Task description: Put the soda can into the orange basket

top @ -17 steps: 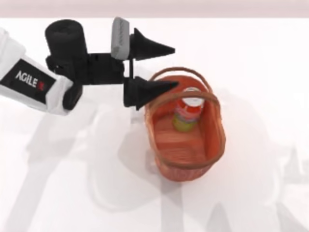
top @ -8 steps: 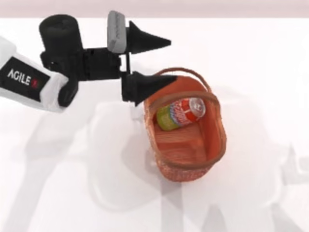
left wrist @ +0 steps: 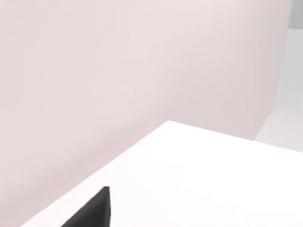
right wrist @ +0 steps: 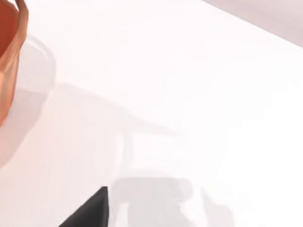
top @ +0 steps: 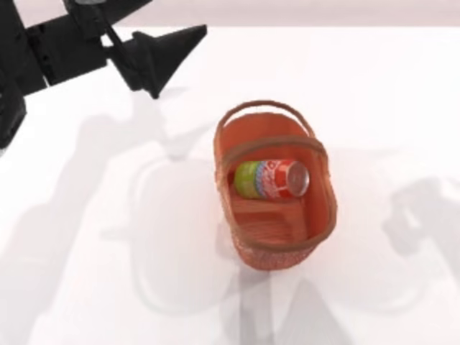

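Top view, left gripper (top: 154, 43) at far-left table corner, one finger in frame, finger state unclear, well apart from orange basket (top: 317, 215) mid-table, soda can (top: 272, 179) lying on its side inside, right arm out of sight

Bright, even, diffuse light fills all three views, with no single light source visible. The white surface (top: 374, 100) is nearly washed out, showing little texture. Soft grey shadows with blurred edges spread across it in several directions, under the left hand (top: 154, 54) and around the orange basket (top: 320, 215). The basket's inside is lit with gentle shading. Outlines look slightly soft throughout. No strong glare and no bending at the edges.
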Robot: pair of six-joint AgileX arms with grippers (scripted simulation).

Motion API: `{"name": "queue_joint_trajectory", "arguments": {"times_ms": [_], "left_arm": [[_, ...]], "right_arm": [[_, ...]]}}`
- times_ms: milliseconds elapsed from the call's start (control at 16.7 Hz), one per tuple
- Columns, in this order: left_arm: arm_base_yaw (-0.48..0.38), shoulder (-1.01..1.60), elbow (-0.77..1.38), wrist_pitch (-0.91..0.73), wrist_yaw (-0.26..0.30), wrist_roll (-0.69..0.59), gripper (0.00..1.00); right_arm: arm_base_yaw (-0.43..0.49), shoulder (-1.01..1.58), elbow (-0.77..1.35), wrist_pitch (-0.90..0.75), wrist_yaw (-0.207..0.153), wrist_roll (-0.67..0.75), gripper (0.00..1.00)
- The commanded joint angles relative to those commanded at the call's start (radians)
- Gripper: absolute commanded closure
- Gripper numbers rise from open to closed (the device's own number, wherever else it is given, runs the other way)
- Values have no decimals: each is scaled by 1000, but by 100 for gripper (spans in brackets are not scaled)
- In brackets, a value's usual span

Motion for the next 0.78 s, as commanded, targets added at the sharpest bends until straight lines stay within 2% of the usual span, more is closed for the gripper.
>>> {"name": "queue_joint_trajectory", "arguments": {"times_ms": [480,780], "left_arm": [[124,-841,-462,-418,-462,-43,0],[177,-1324,-721,-621,-705,-8,0]], "right_arm": [[249,867,917,-579,11,-381,0],[380,1339,1412,-892,12,-578,0]]}}
